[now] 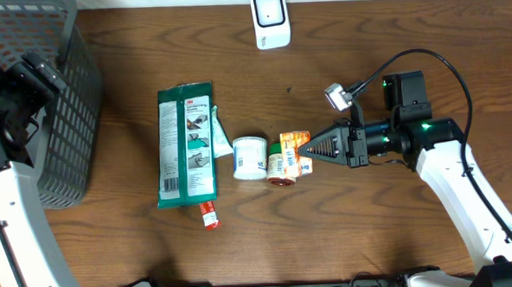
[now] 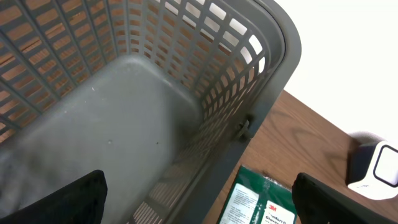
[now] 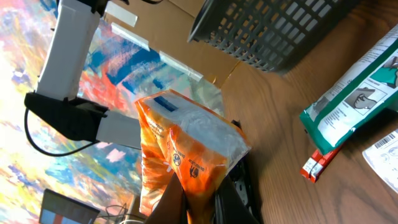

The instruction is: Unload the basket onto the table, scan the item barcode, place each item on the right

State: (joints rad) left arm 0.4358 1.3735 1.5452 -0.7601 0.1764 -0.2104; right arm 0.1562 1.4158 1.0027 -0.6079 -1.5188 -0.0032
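Hovering above the grey basket (image 1: 65,126) at far left with the left hand (image 2: 199,198) spread wide and empty. Lying flat on the table (image 1: 373,242) further right, a green packet (image 1: 185,147), then a white jar (image 1: 250,157). Pinching the orange pouch (image 3: 186,149) tight in the right hand (image 1: 306,146), just right of that jar, well apart from the white scanner (image 1: 270,20).

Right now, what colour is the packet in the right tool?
Orange packet, clearest in the right wrist view.
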